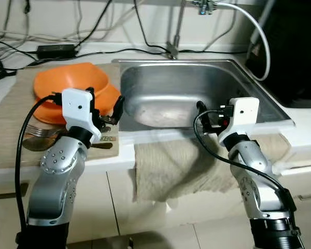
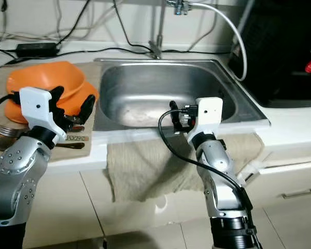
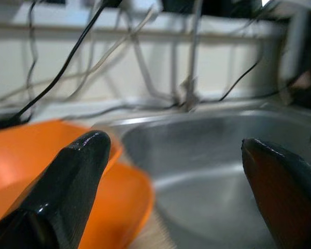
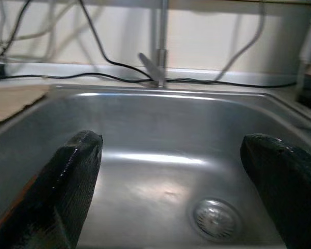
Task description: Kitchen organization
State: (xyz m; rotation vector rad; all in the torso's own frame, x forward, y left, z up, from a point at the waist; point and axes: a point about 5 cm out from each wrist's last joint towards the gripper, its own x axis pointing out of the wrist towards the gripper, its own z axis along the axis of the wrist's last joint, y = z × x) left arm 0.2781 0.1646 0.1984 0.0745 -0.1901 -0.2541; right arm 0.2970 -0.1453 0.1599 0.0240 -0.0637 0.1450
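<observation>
Two stacked orange bowls point(image 1: 70, 80) sit on a woven mat point(image 1: 10, 104) to the left of the steel sink point(image 1: 181, 88). A fork point(image 1: 39, 132) and a spoon point(image 1: 33, 144) lie on the mat in front of them. My left gripper point(image 1: 104, 105) hovers open over the counter edge between the bowls and the sink, holding nothing. In the left wrist view, the bowls point(image 3: 20, 171) lie beside one finger. My right gripper point(image 1: 210, 115) is open at the sink's front rim and faces into the basin, where the drain point(image 4: 216, 220) shows.
A beige towel point(image 1: 181, 166) hangs over the counter front below the sink. The faucet base point(image 1: 172, 49) and a white hose point(image 1: 259, 36) stand behind the basin. Cables and a power adapter point(image 1: 56, 50) run along the back wall. A black appliance point(image 1: 295, 52) stands at the right.
</observation>
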